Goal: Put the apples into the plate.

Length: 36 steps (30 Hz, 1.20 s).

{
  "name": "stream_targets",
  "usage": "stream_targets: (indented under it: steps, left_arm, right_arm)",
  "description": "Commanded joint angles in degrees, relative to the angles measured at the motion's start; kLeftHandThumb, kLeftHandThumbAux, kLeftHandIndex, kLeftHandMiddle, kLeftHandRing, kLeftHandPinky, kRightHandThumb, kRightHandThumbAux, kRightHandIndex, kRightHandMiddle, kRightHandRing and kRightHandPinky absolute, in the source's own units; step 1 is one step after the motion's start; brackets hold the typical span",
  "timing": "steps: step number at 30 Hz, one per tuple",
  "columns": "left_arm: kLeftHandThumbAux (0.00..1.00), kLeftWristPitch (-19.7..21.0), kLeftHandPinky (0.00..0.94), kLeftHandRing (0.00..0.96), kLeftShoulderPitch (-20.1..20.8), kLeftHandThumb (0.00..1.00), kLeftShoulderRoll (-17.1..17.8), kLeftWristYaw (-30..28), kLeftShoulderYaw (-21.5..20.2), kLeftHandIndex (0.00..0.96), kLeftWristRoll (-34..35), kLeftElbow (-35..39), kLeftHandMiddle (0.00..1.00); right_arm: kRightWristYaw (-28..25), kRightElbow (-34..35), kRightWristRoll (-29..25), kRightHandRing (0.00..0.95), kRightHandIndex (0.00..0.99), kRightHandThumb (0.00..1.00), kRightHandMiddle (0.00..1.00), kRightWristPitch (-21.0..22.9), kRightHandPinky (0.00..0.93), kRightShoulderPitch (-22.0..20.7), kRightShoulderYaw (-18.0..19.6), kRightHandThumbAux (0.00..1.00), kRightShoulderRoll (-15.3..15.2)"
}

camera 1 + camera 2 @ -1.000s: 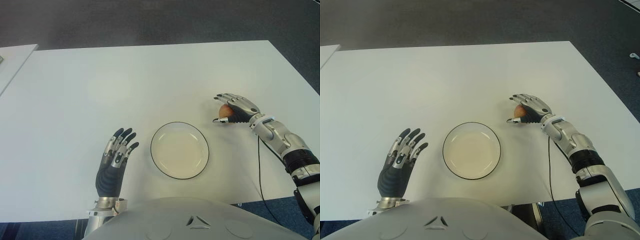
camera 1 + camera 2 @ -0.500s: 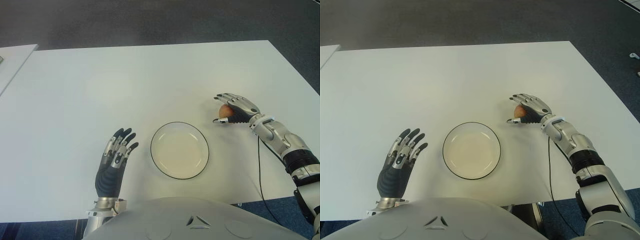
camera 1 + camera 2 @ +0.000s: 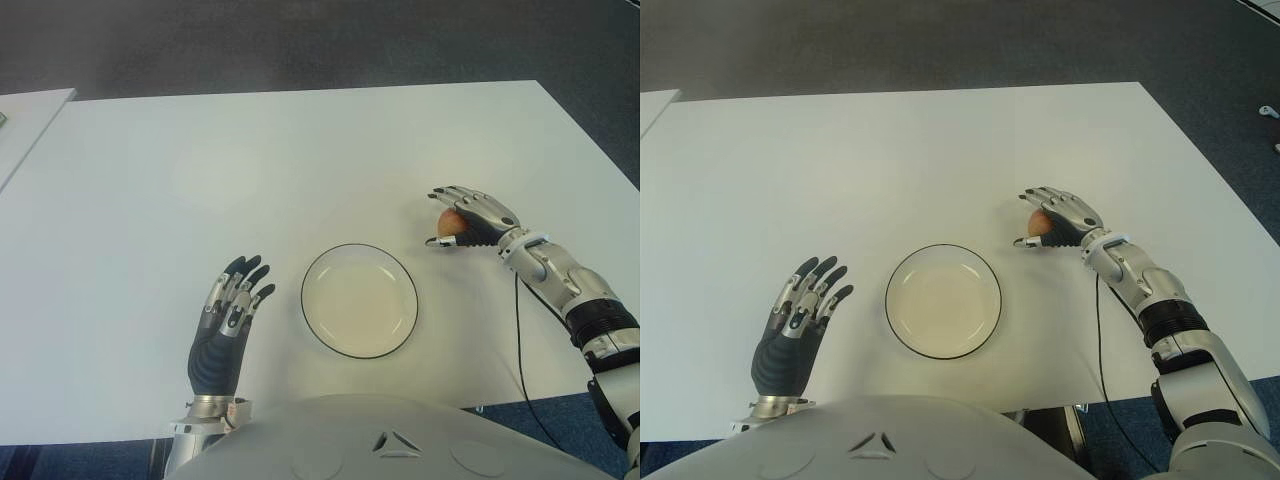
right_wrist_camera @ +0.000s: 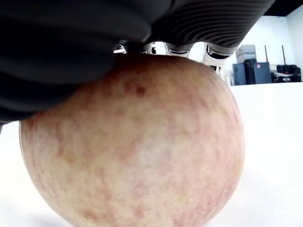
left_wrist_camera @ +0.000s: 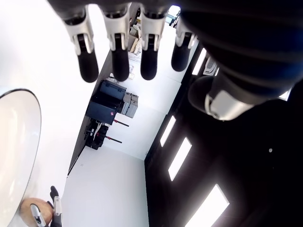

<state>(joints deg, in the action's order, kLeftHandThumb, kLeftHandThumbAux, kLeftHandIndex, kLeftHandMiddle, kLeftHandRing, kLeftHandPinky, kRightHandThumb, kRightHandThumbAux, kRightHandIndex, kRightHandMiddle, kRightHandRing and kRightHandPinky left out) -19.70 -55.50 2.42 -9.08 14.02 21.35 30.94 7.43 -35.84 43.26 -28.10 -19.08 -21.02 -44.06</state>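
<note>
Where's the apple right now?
On the table, within the right hand's open fingers, just right of the plate: apple.

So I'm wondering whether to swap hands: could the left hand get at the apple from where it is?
Probably not easily. The left hand shows open left of the plate, while the apple sits beyond the plate's right side, already within the right hand's open fingers.

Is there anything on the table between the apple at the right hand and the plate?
Nothing visible: only bare table lies between the apple, within the right hand's open fingers, and the plate.
</note>
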Motion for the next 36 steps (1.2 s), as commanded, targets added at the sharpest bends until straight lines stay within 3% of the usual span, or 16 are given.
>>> stream_targets:
  steps: [1,4,6,7,12,15,17,25,36]
  left_arm:
    - [0.534,0.7,0.222,0.175,-0.8,0.233,1.0,-0.9,-0.2,0.165,0.7,-0.3,0.171]
    - [0.533,1.1,0.222,0.174,-1.0,0.236,1.1,-0.7,-0.1,0.163,1.1,0.0,0.169]
    - [0.534,1.2,0.222,0.173,-1.1,0.239,1.1,-0.5,-0.1,0.161,1.1,0.1,0.169]
    - [0.535,1.2,0.221,0.172,-1.1,0.24,1.0,-0.4,0.0,0.16,1.1,0.2,0.17]
    - [0.535,0.9,0.215,0.171,-1.3,0.239,1.0,-0.4,-0.1,0.159,0.6,0.3,0.171]
    - [0.532,0.4,0.214,0.17,-1.2,0.233,0.9,-0.4,-0.2,0.16,-0.3,0.2,0.17]
    - [0.53,0.4,0.215,0.17,-1.2,0.23,1.0,-0.5,-0.2,0.161,-0.3,0.2,0.169]
    - [0.532,1.1,0.221,0.174,-1.6,0.23,1.2,-0.4,-0.1,0.164,0.3,0.7,0.171]
    - [0.54,1.7,0.214,0.172,-1.9,0.242,1.3,-0.4,0.0,0.162,1.0,1.3,0.172]
  right_arm:
    - [0.4,-1.4,2.0,0.134,0.16,0.261,0.161,0.8,0.165,0.9,-1.7,0.315,0.8]
    - [1.5,-1.6,2.8,0.209,0.238,0.299,0.24,1.3,0.23,0.8,-2.1,0.329,0.9]
    - [2.2,-1.7,3.3,0.297,0.313,0.387,0.322,1.6,0.299,0.7,-2.4,0.371,1.0]
    - [2.4,-1.7,3.5,0.387,0.368,0.429,0.412,1.7,0.379,0.7,-2.5,0.39,1.0]
    - [3.1,-2.1,3.6,0.597,0.536,0.5,0.615,2.0,0.602,0.6,-2.8,0.447,1.2]
    - [3.6,-2.6,2.5,0.682,0.473,0.646,0.698,2.7,0.709,0.8,-2.3,0.62,1.9]
    - [4.0,-2.8,1.8,0.719,0.458,0.683,0.735,3.1,0.748,1.0,-1.8,0.663,2.4]
    - [2.8,-2.4,-1.0,0.791,0.442,0.726,0.814,3.3,0.806,1.9,-0.6,0.708,3.1]
    - [0.8,-1.6,-3.2,0.816,0.44,0.732,0.844,3.5,0.812,2.4,-0.1,0.711,3.3]
